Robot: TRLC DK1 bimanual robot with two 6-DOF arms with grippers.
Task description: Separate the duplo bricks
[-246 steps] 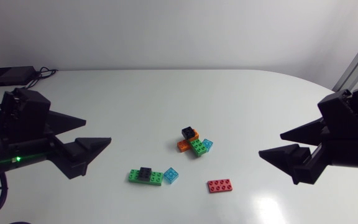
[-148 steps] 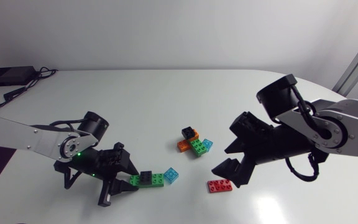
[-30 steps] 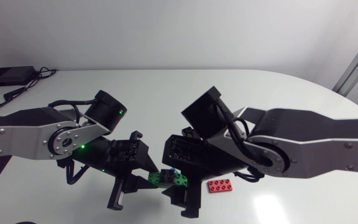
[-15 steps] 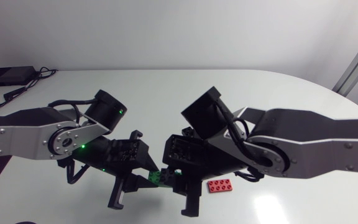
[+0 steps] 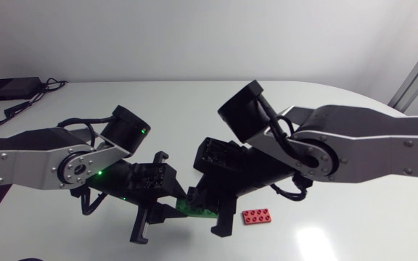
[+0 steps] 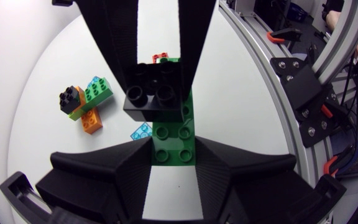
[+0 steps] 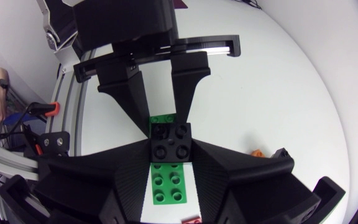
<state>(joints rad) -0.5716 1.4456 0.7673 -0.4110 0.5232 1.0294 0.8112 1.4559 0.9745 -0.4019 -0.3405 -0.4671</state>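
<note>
A green brick (image 6: 174, 142) with a black brick (image 6: 156, 93) just pulled off it hangs just above the table between my two arms. My left gripper (image 6: 173, 155) is shut on the green brick's near end. My right gripper (image 7: 170, 152) comes from the opposite side and is shut on the black brick (image 7: 170, 143). In the head view the grippers meet at the green brick (image 5: 198, 211) low in the middle. A light blue brick (image 6: 142, 132) lies loose on the table under them.
A cluster of orange, green, black and light blue bricks (image 6: 86, 102) lies beyond the grippers, hidden by my right arm in the head view. A flat red brick (image 5: 256, 215) lies just right of the grippers.
My right gripper's fingers closed onto the black brick. The right wrist lifted and shifted a little right. The left arm held the green brick and hardly moved.
</note>
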